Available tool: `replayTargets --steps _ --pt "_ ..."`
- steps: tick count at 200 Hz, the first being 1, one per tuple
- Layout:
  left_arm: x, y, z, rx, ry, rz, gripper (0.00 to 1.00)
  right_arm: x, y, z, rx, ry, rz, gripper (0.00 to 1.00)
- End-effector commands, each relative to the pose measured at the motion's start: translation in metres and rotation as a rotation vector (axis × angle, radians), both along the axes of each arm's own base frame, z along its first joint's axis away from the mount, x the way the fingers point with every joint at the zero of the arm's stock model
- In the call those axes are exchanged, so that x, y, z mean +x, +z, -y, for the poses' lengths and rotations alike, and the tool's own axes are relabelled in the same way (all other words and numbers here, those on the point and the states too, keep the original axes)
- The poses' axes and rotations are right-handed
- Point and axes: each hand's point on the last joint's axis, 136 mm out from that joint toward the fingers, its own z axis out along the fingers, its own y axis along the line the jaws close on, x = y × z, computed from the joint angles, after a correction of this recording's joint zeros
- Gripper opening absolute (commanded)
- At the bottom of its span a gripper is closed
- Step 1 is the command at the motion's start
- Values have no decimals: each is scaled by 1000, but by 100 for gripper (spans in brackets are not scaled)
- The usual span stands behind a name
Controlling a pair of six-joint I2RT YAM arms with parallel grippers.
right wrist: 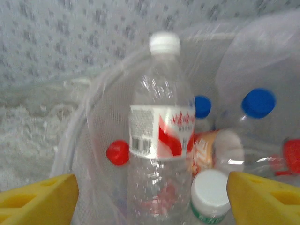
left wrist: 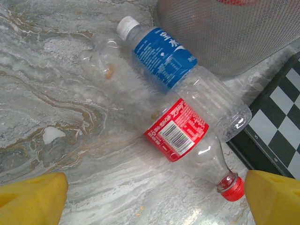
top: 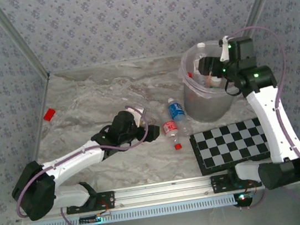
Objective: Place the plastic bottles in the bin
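Drop step: R gripper (right wrist: 151, 197) apart, white-cap bottle (right wrist: 161, 131) free between its fingers inside bin (top: 205, 107), top-right of top view. Prob best to lift straight up, clear of liner. L gripper (left wrist: 153, 201) wide open, angled down over red-label bottle (left wrist: 176, 129) and blue-label bottle (left wrist: 164, 56), mid-frame.

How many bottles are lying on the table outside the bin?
2: a blue-label bottle beside the bin, and a red-label bottle touching it. A faint clear shape beside them may be another.

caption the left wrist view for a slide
Open left claw over a blue-label bottle and red-label bottle beside the bin
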Motion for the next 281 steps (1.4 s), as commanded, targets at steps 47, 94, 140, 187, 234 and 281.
replayTargets --steps 47,94,140,187,234,281 --pt "-6 14 25 -73 -26 -2 96 44 -1 -5 -2 64 -18 61" --pt "-5 -7 38 -24 28 -61 98 74 -58 -1 -29 47 -98 42" --pt "-5 -34 53 29 85 -118 98 56 -104 -5 13 43 -197 26" --pt "2 -60 48 128 159 -153 97 25 -154 -13 61 30 -320 22" --pt "5 -67 40 156 207 -155 93 7 -178 -21 103 19 -374 23" --pt "5 -79 38 188 221 -175 90 11 -110 -23 95 50 -234 41"
